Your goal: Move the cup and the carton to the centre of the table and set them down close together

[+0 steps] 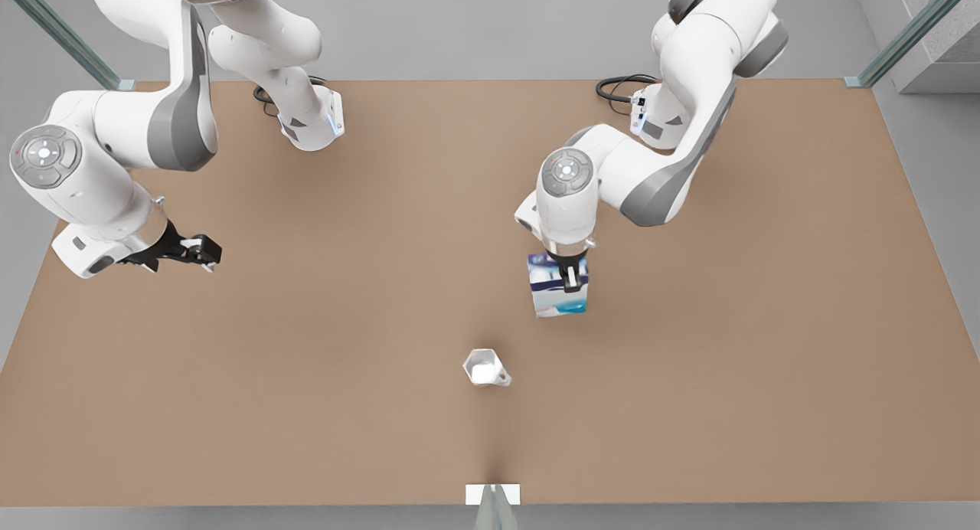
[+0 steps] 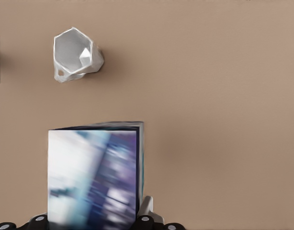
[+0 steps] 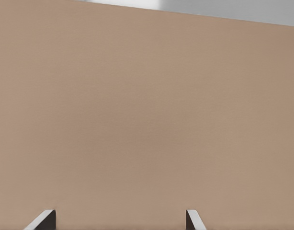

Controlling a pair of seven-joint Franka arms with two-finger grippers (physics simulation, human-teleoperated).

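The left claw (image 1: pixel 570 279) is clamped on the small rectangular carton printed white, teal-blue and dark navy-purple (image 1: pixel 558 286), right of centre in the front view over the plain matte tan-brown desk (image 1: pixel 321 346); whether the carton touches the surface cannot be told. The small pale grey-white faceted cup (image 1: pixel 485 368) stands near the carton, apart from it, toward the desk's near edge in the front view. The right claw (image 1: pixel 197 250) waits over the desk at the front view's left, its 2 fingers (image 3: pixel 192 221) spread apart, holding nothing.
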